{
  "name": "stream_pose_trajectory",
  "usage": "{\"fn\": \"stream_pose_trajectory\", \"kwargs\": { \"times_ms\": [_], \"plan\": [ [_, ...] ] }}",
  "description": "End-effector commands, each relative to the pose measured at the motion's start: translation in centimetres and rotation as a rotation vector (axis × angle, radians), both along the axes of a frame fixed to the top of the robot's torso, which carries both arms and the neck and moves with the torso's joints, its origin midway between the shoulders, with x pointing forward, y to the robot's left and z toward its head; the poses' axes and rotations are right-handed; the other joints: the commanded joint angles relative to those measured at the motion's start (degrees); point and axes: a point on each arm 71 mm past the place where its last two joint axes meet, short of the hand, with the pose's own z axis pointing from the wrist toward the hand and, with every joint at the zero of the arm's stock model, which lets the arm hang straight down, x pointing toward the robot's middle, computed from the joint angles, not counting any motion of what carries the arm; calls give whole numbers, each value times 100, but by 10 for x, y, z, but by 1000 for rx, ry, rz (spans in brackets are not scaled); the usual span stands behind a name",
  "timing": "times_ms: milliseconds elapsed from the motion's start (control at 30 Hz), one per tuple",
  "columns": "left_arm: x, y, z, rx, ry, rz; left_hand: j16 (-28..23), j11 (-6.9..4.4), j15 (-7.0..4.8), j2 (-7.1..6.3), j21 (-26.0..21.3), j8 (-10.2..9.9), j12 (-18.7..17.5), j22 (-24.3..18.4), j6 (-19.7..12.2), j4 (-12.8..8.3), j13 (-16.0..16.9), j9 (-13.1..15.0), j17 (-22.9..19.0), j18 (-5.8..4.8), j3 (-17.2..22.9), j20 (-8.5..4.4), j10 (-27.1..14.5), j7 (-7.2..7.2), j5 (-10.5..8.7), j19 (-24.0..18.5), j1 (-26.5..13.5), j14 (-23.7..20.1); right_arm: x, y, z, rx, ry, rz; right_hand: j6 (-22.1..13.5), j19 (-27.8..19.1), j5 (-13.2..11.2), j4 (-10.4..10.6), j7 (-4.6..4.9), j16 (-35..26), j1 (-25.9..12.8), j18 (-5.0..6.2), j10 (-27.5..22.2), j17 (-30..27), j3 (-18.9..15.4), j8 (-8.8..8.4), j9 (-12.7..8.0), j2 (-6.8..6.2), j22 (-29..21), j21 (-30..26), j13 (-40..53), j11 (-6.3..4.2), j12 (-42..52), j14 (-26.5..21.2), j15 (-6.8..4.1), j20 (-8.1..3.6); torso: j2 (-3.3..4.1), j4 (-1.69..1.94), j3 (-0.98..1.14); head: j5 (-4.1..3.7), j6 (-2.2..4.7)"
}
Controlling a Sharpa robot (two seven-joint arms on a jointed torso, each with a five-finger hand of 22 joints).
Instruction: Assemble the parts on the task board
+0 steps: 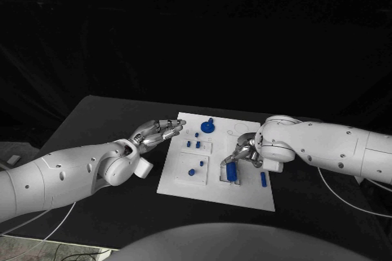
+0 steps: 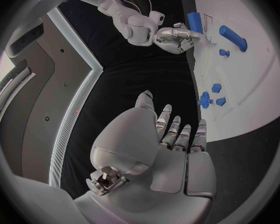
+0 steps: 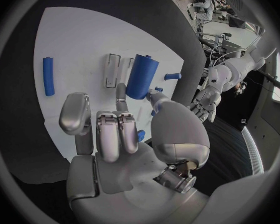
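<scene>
The white task board (image 1: 206,191) lies mid-table. My right hand (image 1: 245,153) is over its right part and pinches a thick blue cylinder (image 1: 232,170) between thumb and a finger; the right wrist view shows this cylinder (image 3: 142,76) beside two narrow slots (image 3: 113,70). A slim blue rod (image 1: 263,179) lies near the board's right edge. A round blue part (image 1: 207,125) sits at the far edge, with small blue pieces (image 1: 192,143) in the middle and one (image 1: 192,172) nearer. My left hand (image 1: 159,131) hovers open, fingers straight, by the board's far left corner.
The black table (image 1: 98,119) surrounds the board, with bare surface on both sides. In the left wrist view, my left hand (image 2: 165,144) is beside the board's edge (image 2: 252,84) and my right hand (image 2: 174,37) is across from it.
</scene>
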Motion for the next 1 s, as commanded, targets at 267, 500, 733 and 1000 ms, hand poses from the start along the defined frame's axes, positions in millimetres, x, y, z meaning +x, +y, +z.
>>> {"fn": "stream_pose_trajectory", "kwargs": {
  "times_ms": [267, 500, 733, 1000],
  "plan": [
    [-1, -3, 1, -17, 5, -21, 42, 25, 31, 0, 2, 25, -3, -5, 14, -35, 3, 5, 10, 68, 9, 5, -5, -18, 37, 10, 54, 31, -1, 9, -5, -5, 22, 39, -52, -13, -554, -97, 32, 20, -154, 66, 607, 1508, 111, -40, 117, 61, 762, -61, 1505, 13, 22, 597, 27, 20, -2, -3, 1, 18, -1],
    [-2, -3, 1, -18, 6, -24, 41, 25, 32, -2, 2, 25, -3, -4, 9, -36, 3, 4, 10, 68, 10, 5, -5, -18, 39, 10, 60, 30, -2, 9, -10, -16, 23, 45, -79, -1, -758, -99, 49, 20, -174, 67, 607, 1508, 85, -97, 139, 72, 763, -75, 1505, 26, 22, 597, 36, 29, 0, -5, 1, 30, -1],
    [-2, -3, 0, -18, 9, -26, 46, 25, 36, -6, 4, 29, -3, -1, 9, -37, 3, 4, 11, 68, 13, 6, -7, -18, 43, 13, 75, 35, -2, 8, -12, -22, 10, 35, -65, 43, -1019, -64, 55, 20, -229, 64, 607, 1508, 28, -148, 171, 100, 767, -67, 1505, 30, 22, 597, 35, 31, -1, -5, 3, 27, -1],
    [-2, -4, 0, -18, 12, -30, 51, 24, 48, -10, 6, 33, -3, 1, 8, -37, 3, 4, 13, 68, 17, 6, -8, -18, 47, 16, 89, 40, 0, 5, -12, -22, -7, 14, -52, 72, -1129, -7, 54, 20, -296, 62, 607, 1508, -20, -176, 191, 126, 770, -60, 1505, 27, 22, 597, 30, 26, -1, -5, 1, 34, -1]
  ]
}}
